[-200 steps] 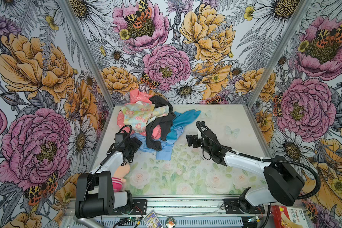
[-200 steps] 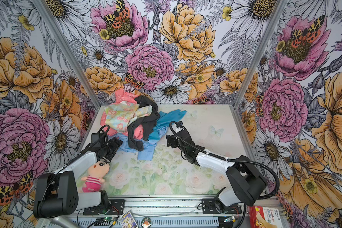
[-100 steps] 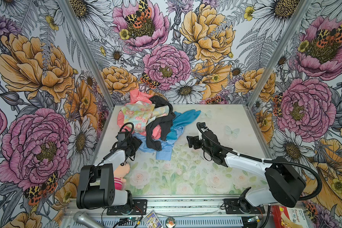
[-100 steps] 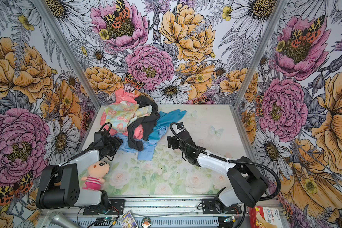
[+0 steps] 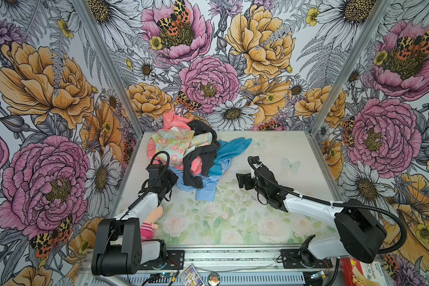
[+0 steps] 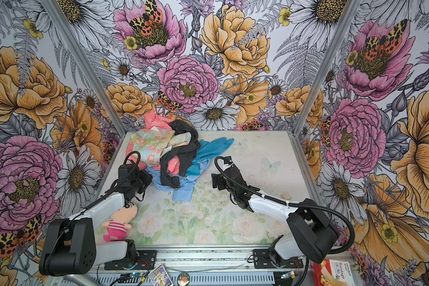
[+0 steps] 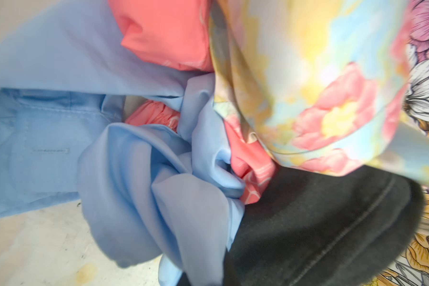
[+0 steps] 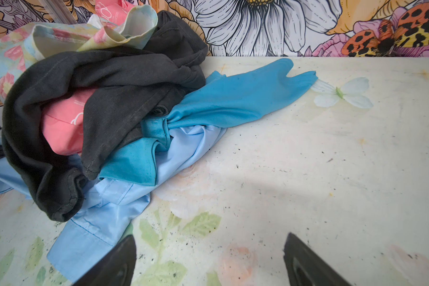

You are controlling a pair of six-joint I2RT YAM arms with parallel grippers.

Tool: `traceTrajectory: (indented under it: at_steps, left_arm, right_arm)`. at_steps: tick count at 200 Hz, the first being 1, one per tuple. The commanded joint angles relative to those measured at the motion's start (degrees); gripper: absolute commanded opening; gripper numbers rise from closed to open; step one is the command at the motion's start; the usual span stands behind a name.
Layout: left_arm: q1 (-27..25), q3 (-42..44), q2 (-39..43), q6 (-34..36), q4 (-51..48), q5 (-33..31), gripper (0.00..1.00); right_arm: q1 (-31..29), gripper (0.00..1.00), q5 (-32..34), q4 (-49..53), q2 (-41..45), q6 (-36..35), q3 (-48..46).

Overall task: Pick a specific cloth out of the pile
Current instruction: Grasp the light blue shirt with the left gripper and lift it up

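In both top views the left gripper (image 5: pixel 169 177) sits closed on the large light sky-blue woven shirt (image 5: pixel 204 193) at the bottom of the mixed-garment pile (image 5: pixel 176 146); a red box (image 6: pixel 332 271) reads "Bandage". Left wrist view: bunched folds; pull low and slowly so the black garment (image 7: pixel 320 222) slides off. Right wrist view: the right gripper (image 8: pixel 209 237) stands open, idle.

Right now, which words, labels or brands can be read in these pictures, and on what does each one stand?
"Bandage": on the red box at the front right corner, below the table.
"HYNAUT", small and less sure: on the same box.
Picture card on the front rail: print too small to read.
Coral pink garment: white print, not readable.
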State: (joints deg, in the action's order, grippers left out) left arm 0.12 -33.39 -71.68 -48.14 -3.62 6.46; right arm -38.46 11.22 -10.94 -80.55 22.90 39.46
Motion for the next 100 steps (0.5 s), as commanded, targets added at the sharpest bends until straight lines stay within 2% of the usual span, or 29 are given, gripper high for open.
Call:
traceTrajectory:
  at_steps: [1, 100]
  left_arm:
    - [-0.47, -3.24, 3.58, 2.23, -1.37, -2.75, 0.0]
    - [-0.21, -17.56, 10.54, 4.28, -9.98, -3.64, 0.0]
  right_arm:
    - [-0.5, 0.94, 1.62, -0.57, 2.18, -0.79, -0.57]
    - [-0.48, 0.94, 2.05, -0.57, 2.57, -1.1, -0.26]
